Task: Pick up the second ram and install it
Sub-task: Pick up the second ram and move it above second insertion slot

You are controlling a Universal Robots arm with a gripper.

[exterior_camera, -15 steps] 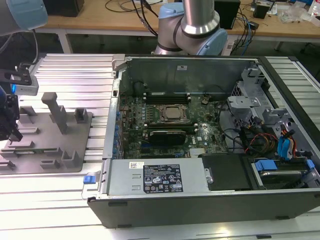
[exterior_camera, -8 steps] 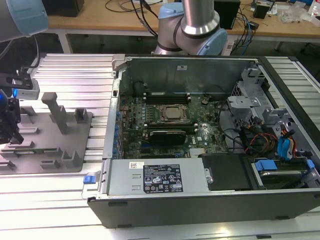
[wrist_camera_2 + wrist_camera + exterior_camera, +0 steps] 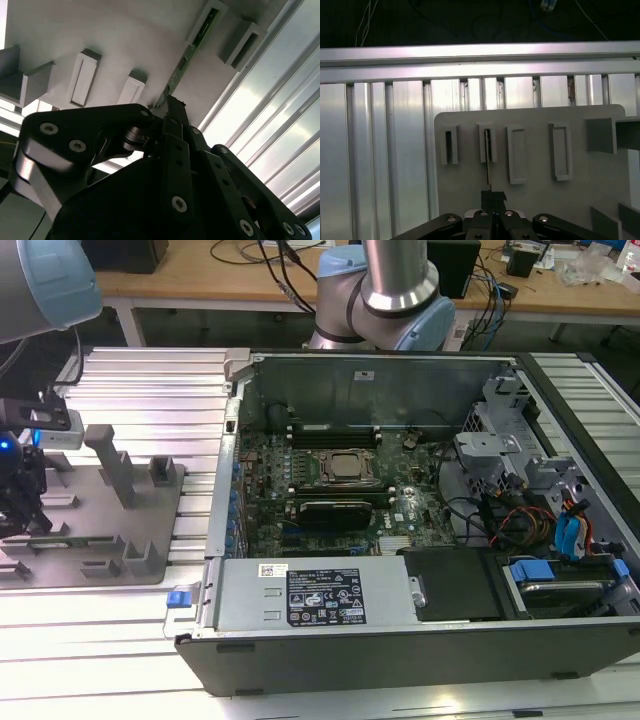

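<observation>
**Operator:** Where is the second ram (image 3: 487, 165) right now?

**Spotter:** It's on your grey tray (image 3: 540, 200), well apart from the computer case (image 3: 400, 650). In both wrist views you look at it edge-on, a thin line standing in a slotted holder (image 3: 487, 150). The neighbouring holder (image 3: 449, 146) shows a dark slot that I'd judge empty. The other 2 blocks look closed on top.

**Operator:** And the gripper (image 3: 493, 196)?

**Spotter:** Your pincer is drawn narrow and pinches the near end of the stick. In the exterior view it hangs over the tray at that view's left.

**Operator:** How will the stick handle?

**Spotter:** I'd expect it to be light and stiff, but so thin that it can twist between your pads. The chips and the contact edge are probably the fragile parts. The short end or the bare board edges look like your safest hold, taken squarely and clear of the contacts.

**Operator:** What's inside the case?

**Spotter:** It lies open towards you. Inside you have the motherboard (image 3: 290, 525), with the processor socket (image 3: 347, 467) near its middle and the memory slots (image 3: 335, 432) just beside that. The power supply (image 3: 315, 595) runs along the near wall, and cables and drive bays sit at the exterior view's right. I can't tell whether 1 stick is already seated in those slots.
</observation>
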